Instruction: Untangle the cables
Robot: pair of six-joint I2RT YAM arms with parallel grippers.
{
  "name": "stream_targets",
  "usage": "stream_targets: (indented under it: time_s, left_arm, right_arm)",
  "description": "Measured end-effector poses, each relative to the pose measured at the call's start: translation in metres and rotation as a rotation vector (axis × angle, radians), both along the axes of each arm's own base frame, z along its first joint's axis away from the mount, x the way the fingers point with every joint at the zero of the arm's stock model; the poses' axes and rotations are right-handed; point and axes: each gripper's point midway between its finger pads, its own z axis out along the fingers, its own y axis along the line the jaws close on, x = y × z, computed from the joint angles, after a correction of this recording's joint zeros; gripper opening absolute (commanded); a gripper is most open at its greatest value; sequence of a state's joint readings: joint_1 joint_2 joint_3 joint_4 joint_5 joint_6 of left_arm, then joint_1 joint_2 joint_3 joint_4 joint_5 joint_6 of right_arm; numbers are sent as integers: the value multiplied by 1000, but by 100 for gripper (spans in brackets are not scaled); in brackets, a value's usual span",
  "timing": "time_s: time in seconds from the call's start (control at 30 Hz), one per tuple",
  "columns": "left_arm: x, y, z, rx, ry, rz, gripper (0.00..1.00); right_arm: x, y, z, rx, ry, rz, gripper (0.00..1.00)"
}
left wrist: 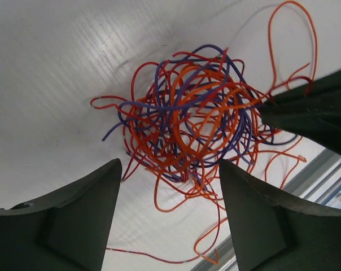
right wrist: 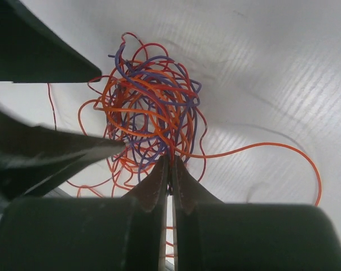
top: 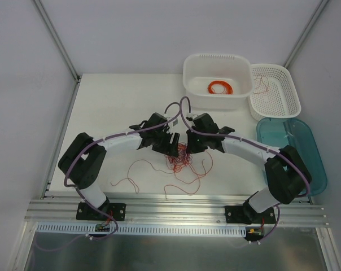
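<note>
The cables point(top: 180, 159) lie as one roundish clump of red, orange and purple wire on the white counter point(top: 114, 107), near its front edge and directly between the two arms. The clump itself has no clear long axis. Its loose ends give the only direction. One thin red strand trails left along the counter, others curl toward the near edge, and in the right wrist view a long orange loop sweeps out to the right.

The left end effector point(left wrist: 169, 169) is spread wide, its two fingers point(left wrist: 86, 214) standing either side of the clump's lower edge without touching it. The right end effector point(right wrist: 169, 162) has its jaws pressed together at the rim of the clump. In the left wrist view several strands draw in to its tip, so it pinches a few wires.

From above, both end effectors cover the far part of the clump, and no single wire can be followed through the knot. Some strands run off the bottom of the left wrist view.

Well apart at the far right stand a white tub point(top: 193, 84) holding an orange ring coil point(top: 220, 87), a white basket point(top: 289, 90) and a blue tray point(top: 314, 169).
</note>
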State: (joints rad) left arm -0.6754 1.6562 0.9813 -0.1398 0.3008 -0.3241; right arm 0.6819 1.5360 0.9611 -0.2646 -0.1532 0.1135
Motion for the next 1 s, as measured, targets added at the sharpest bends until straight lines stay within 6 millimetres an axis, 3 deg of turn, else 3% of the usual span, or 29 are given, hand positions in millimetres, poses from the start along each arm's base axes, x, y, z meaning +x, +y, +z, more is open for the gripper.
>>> stream_targets:
  time_s: [0.1, 0.13, 0.2, 0.23, 0.27, 0.4, 0.57, 0.63, 0.77, 0.83, 1.0]
  left_arm:
    - [0, 2, -16, 35, 26, 23, 49]
    - [1, 3, -20, 49, 31, 36, 35]
    - [4, 6, -24, 67, 33, 62, 18]
    - [6, 8, -25, 78, 25, 78, 3]
    - [9, 9, -25, 83, 19, 96, 0]
    - [20, 16, -25, 95, -11, 160, 0]
    - [35, 57, -12, 70, -7, 334, 0]
    - [44, 72, 5, 7, -8, 409, 0]
    - [50, 73, 60, -153, -75, 432, 0]
    - [50, 76, 77, -183, -113, 439, 0]
    - [54, 101, 87, -200, -81, 531, 0]
  right_arm:
    - [-4, 4, 3, 10, -1, 18, 1]
    - [-5, 5, 5, 13, -5, 21, 1]
    - [-6, 7, 11, 23, -19, 28, 1]
    - [-6, 7, 14, 29, -27, 29, 1]
    - [-7, 6, 18, 34, -35, 31, 1]
    - [-8, -3, 36, 25, -88, 29, 1]
    - [-3, -34, 50, -32, -132, -40, 1]
    - [7, -48, 59, -18, -150, -97, 1]
    - [20, -67, 82, 39, -197, -180, 1]
    - [21, -72, 93, 57, -219, -200, 1]
    - [23, -72, 130, 142, -248, -212, 1]
